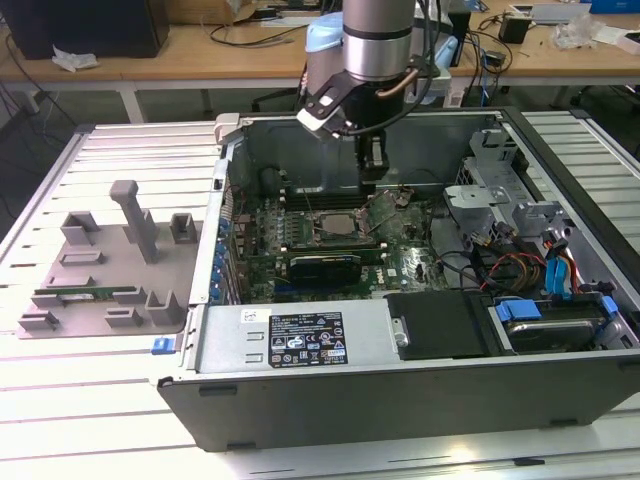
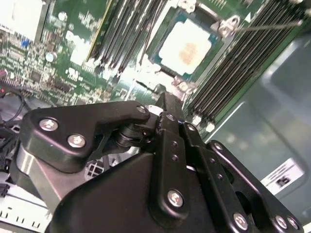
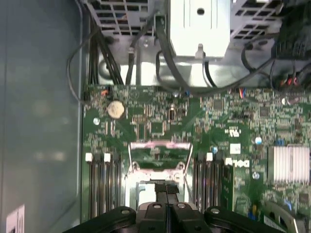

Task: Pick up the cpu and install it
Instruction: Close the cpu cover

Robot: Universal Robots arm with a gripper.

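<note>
A black claw [image 3: 167,188], pressed together, above green motherboard [image 3: 218,111]; second wrist view reveals square silver-grey cpu [image 2: 187,46] seated there.

We can read little text. In the exterior view a printed label [image 1: 306,342] sits on the computer case [image 1: 420,405]. In the first wrist view, white lettering [image 3: 236,163] marks the motherboard [image 3: 218,111], reading DELL.

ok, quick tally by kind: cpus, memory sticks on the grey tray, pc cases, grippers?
cpu: 1, sitting in the socket
memory stick on the grey tray: 1
pc case: 1, open
gripper: 1, shut
Total: 4
</note>
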